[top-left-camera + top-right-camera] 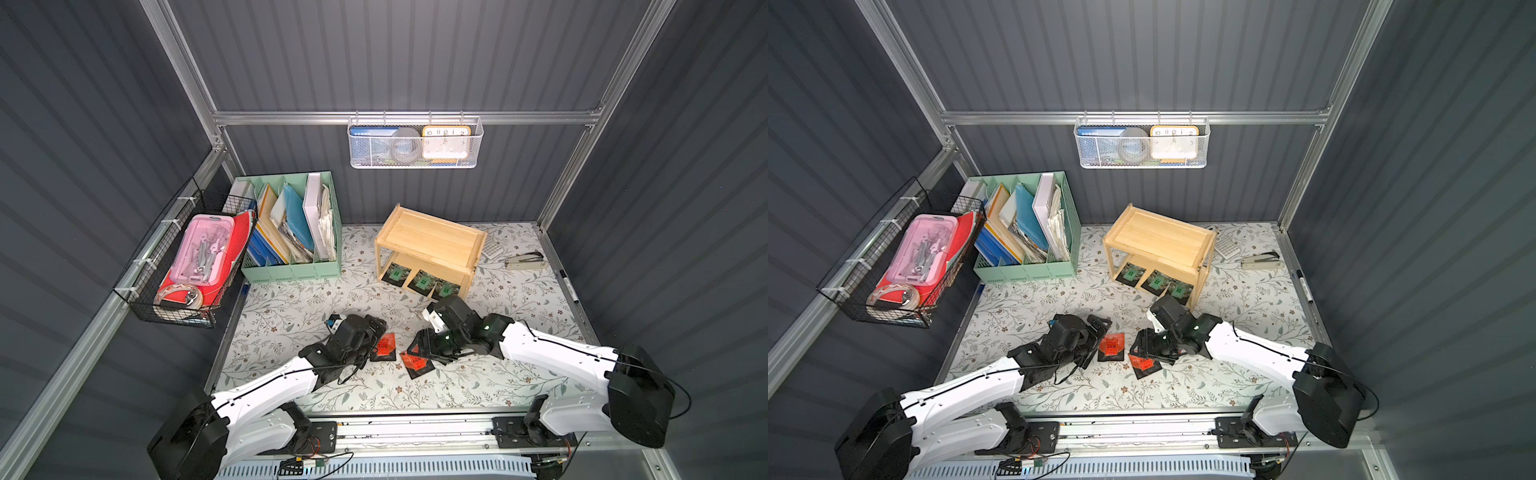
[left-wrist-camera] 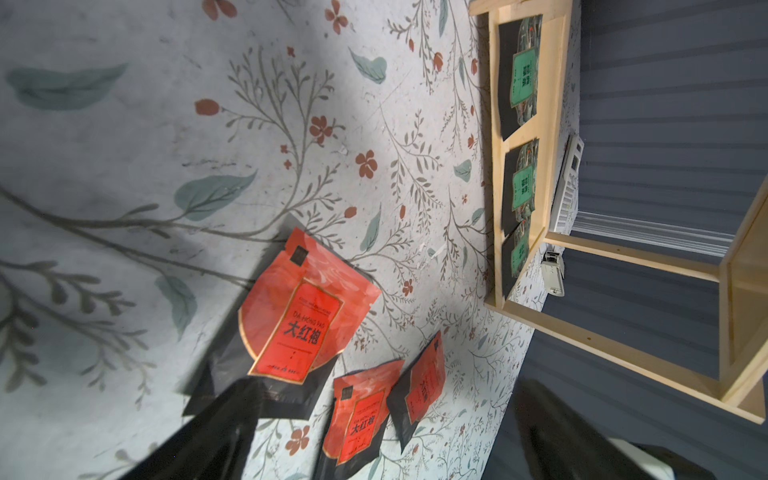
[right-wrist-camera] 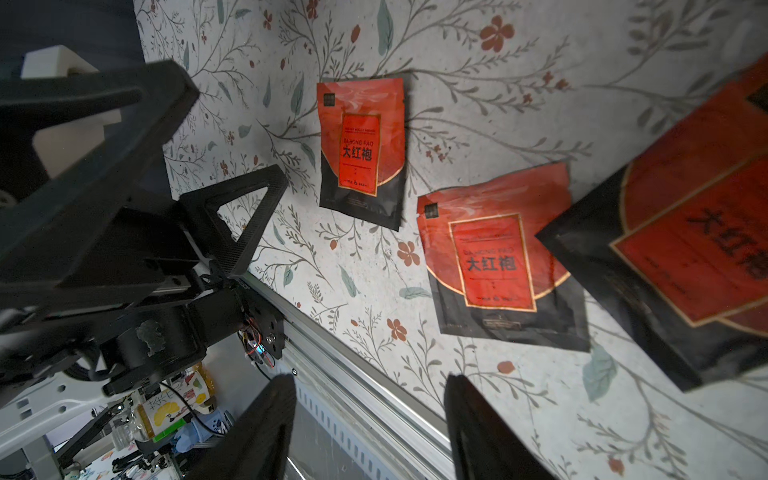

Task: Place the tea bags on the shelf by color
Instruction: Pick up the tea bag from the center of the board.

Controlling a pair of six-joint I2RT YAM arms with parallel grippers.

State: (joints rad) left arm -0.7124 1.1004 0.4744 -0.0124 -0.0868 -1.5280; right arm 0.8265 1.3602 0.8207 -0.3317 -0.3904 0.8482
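Note:
The wooden shelf (image 1: pixel 432 241) stands at the back; its top tier is bare. Three green tea bags (image 1: pixel 423 282) lie side by side on its lower tier (image 2: pixel 552 124). Two red tea bags (image 1: pixel 384 347) (image 1: pixel 417 365) lie flat on the mat. A third red one (image 3: pixel 698 241) lies flat under my right gripper (image 1: pixel 422 345), outside its fingers. The right gripper (image 3: pixel 370 432) is open with nothing between its fingers. My left gripper (image 2: pixel 386 440) is wide open just left of the nearest red bag (image 2: pixel 299 316), one finger over that bag's black end.
A mint-green file organizer (image 1: pixel 291 232) stands left of the shelf, with a black wire basket (image 1: pixel 187 266) on the left wall. A calculator (image 1: pixel 490 249), a stapler (image 1: pixel 524 261) and a marker (image 1: pixel 569 286) lie at the right. A white mesh basket (image 1: pixel 413 143) hangs on the back rail.

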